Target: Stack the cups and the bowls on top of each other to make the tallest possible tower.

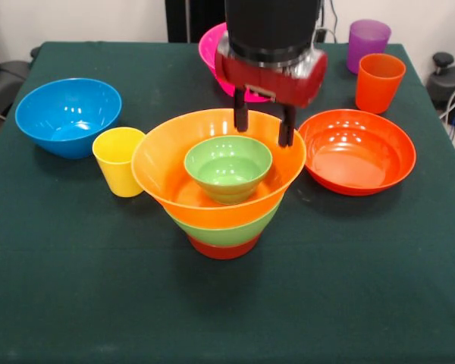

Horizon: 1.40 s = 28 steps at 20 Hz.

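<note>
Four-bowl tower [220,199] built, gripper [264,127] empty with fingers apart at its 1 o'clock; cups [119,161], other bowls [68,116] still loose.

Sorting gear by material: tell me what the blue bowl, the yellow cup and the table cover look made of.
Blue bowl: likely plastic, glossy, with bright highlights inside. Yellow cup: likely plastic too, smooth with a soft sheen. Table cover: dark green cloth, matte and reflection-free, apparently felt-like.

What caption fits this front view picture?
Open claw hovers over the small green bowl topping the tower of bowls.
</note>
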Available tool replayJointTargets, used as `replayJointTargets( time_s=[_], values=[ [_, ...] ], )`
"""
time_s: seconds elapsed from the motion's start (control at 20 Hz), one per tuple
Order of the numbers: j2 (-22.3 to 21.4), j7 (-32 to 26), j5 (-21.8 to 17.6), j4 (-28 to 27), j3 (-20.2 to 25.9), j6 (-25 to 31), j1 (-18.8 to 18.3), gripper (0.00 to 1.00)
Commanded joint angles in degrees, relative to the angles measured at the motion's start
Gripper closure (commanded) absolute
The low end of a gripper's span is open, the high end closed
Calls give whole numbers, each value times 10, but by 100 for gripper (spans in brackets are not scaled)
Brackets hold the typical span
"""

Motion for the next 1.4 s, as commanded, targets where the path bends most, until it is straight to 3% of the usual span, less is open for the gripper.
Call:
replayJointTargets(
  time_s=[0.05, 0.25, 1.1, 1.4],
  values=[
    [-76, -31, -23, 50, 23, 99, 1, 0],
    [-92, -33, -19, 64, 27, 106, -7, 0],
    [-164, -70, -32, 208, 43, 20, -41, 0],
    [-196, -93, -40, 233, 45, 39, -62, 0]
  ],
)
